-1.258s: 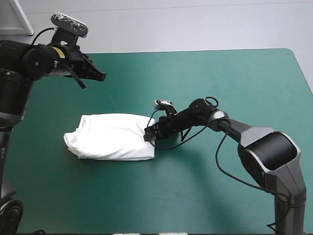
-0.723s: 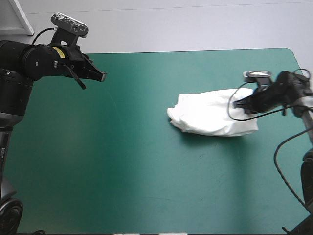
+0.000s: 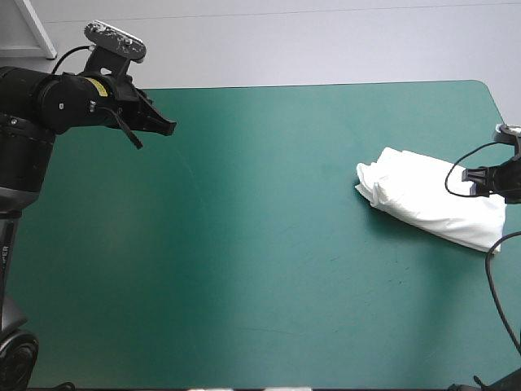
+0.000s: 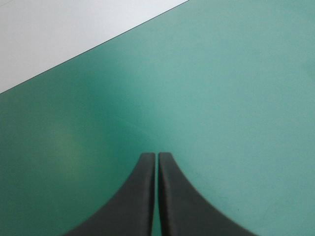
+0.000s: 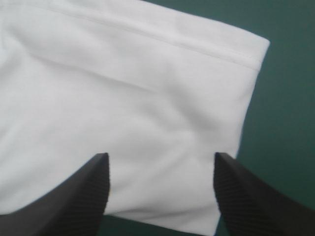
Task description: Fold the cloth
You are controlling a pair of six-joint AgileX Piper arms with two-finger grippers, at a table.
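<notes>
The white T-shirt lies as a folded bundle on the teal-green cover near the table's right edge, slanted toward the front right. My right gripper is at the bundle's right end. In the right wrist view this gripper is open, its black fingers wide apart over the T-shirt, whose hemmed edge lies ahead of them. My left gripper hovers over the table's far left, well away from the cloth. In the left wrist view it is shut, with only bare cover ahead.
The teal-green cover stretches bare across the middle and left of the table. The bundle's right end reaches close to the table's right edge. The table's far edge shows ahead of the left gripper.
The right gripper has dragged the folded T-shirt from left of the table's middle across to the right edge, and its fingers have gone from shut on the cloth to open. The left arm has stayed still.
</notes>
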